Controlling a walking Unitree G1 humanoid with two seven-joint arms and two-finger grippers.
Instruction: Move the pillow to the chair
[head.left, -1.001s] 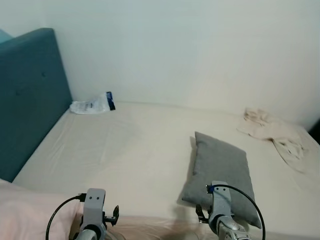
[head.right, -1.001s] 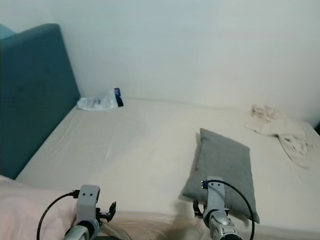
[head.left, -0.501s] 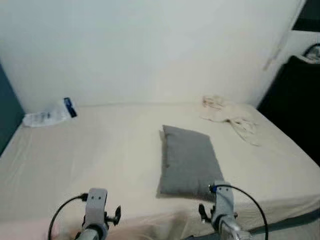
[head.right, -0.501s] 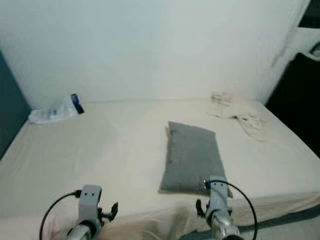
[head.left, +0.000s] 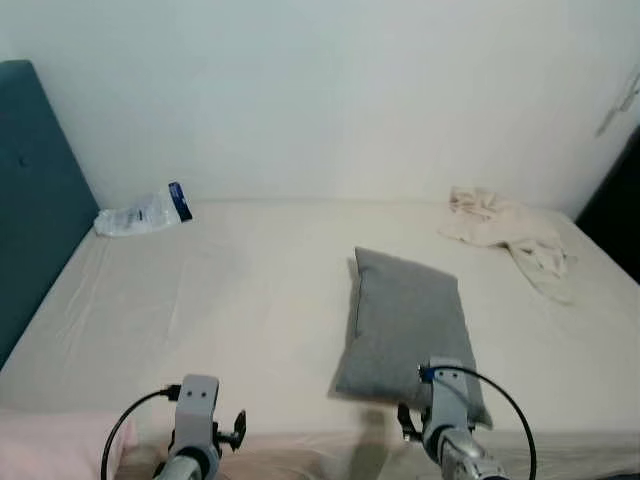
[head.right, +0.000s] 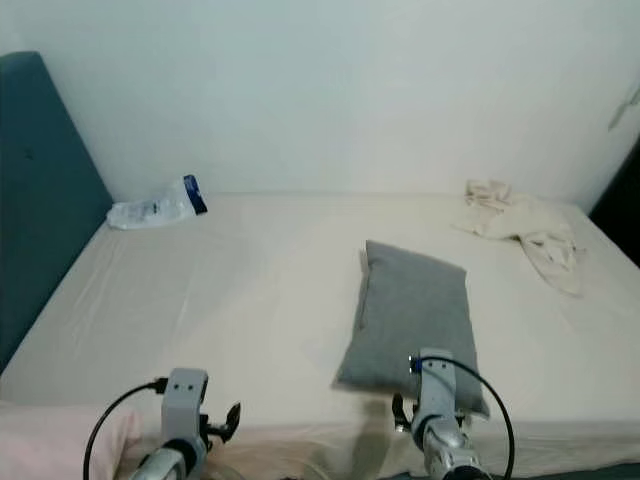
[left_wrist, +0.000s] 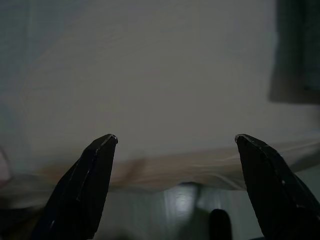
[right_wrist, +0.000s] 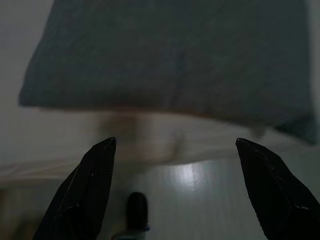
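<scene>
On the bed (head.left: 240, 300), toward its near edge and right of the middle, lies the grey pillow (head.left: 408, 322), flat on the cream sheet; its near corner is covered in the head views by the right arm's wrist. Both arms sit low at the near long side of the bed, cut off by the frame so that just the wrists and cables show there. The right tool (right_wrist: 180, 150) has its two black fingers spread wide and empty, pointing at the near edge of the pillow above the floor. The left tool (left_wrist: 175, 145) is likewise wide and empty, facing the bare sheet; this view is dim. A plastic bag (head.left: 142, 212) lies against the far wall beside the blue headboard (head.left: 28, 200), its print too small to read. A crumpled cloth (head.left: 508, 232) rests at the far right.
</scene>
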